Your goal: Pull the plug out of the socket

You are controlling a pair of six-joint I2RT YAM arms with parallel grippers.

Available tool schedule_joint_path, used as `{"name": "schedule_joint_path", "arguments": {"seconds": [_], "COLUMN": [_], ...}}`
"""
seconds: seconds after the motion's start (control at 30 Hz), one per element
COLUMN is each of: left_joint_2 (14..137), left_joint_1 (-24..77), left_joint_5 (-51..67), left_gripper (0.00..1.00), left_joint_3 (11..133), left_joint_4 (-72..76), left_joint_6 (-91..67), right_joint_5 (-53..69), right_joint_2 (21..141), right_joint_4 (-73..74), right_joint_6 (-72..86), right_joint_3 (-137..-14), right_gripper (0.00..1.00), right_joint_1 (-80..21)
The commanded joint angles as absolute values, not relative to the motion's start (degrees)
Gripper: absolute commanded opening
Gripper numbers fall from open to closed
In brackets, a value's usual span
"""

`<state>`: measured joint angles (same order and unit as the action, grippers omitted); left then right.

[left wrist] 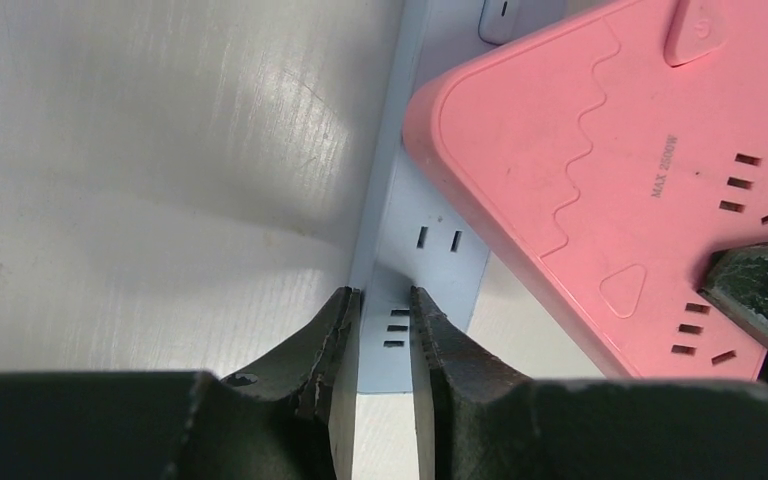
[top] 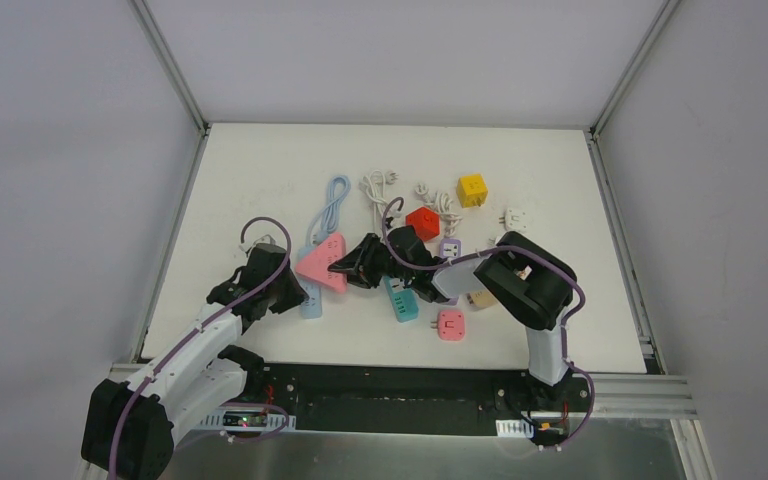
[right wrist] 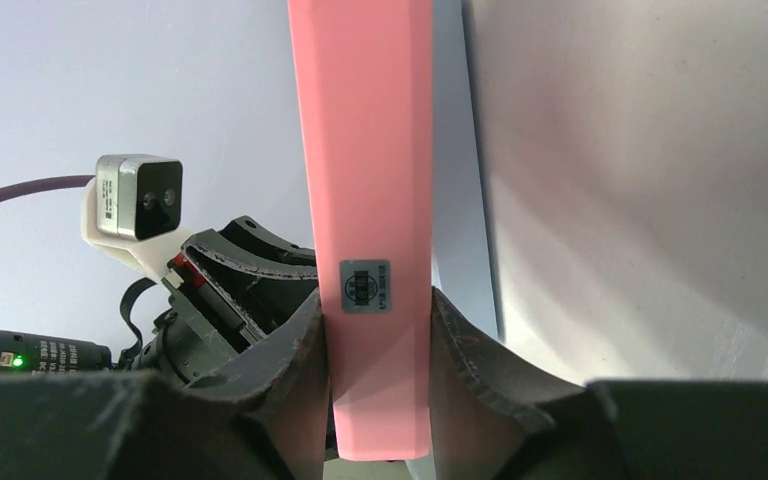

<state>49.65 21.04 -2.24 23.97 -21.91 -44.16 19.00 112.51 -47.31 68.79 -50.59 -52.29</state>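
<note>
On the bench (top: pixel 260 170), the triangular power strip (top: pixel 322 265) lies partly over the long power strip (top: pixel 310 303), which runs along its left side. The left pincer (left wrist: pixel 385 300) sits over the long strip's near end. The right pincer (right wrist: pixel 378 300) clasps the triangular strip's right side. Behind, to the right, lie coiled cables (top: pixel 380 185), a cube socket (top: pixel 422 222) and a farther cube socket (top: pixel 472 189). A small square adapter (top: pixel 450 324) lies nearer the arms.

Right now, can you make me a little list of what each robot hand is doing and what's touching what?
Left gripper: fingers nearly together at the near end of the blue power strip; grip unclear
Right gripper: shut on the pink power strip
Overlap: pink power strip covers part of blue power strip
</note>
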Motion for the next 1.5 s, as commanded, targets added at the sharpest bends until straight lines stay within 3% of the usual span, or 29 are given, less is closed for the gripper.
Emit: {"name": "schedule_joint_path", "arguments": {"seconds": [0.0,0.3,0.73,1.2,1.47], "left_joint_2": [51.6,52.3,52.4,53.6,53.5], "left_joint_1": [21.6,21.6,21.6,21.6,21.6], "left_joint_5": [-4.3,-4.3,-3.7,-2.9,-2.7], "left_gripper": [0.16,0.15,0.15,0.15,0.15], "left_joint_3": [22.2,22.2,22.1,21.9,22.0], "left_joint_4": [-26.3,-25.9,-25.8,-24.7,-24.8], "left_joint_6": [-43.4,-43.6,-43.4,-43.6,-43.6], "right_joint_5": [23.9,23.1,22.9,19.6,20.3], "right_joint_2": [108.6,105.3,110.1,106.5,107.4], "right_joint_4": [-52.4,-54.1,-50.4,-51.5,-49.7], "right_joint_6": [68.5,59.6,78.6,61.0,75.6], "right_joint_3": [-52.6,-50.7,-52.0,-49.2,-50.1], "right_gripper": [0.0,0.0,0.0,0.0,0.0], "right_joint_1": [-53.1,-54.3,-53.2,-54.7,-53.3]}}
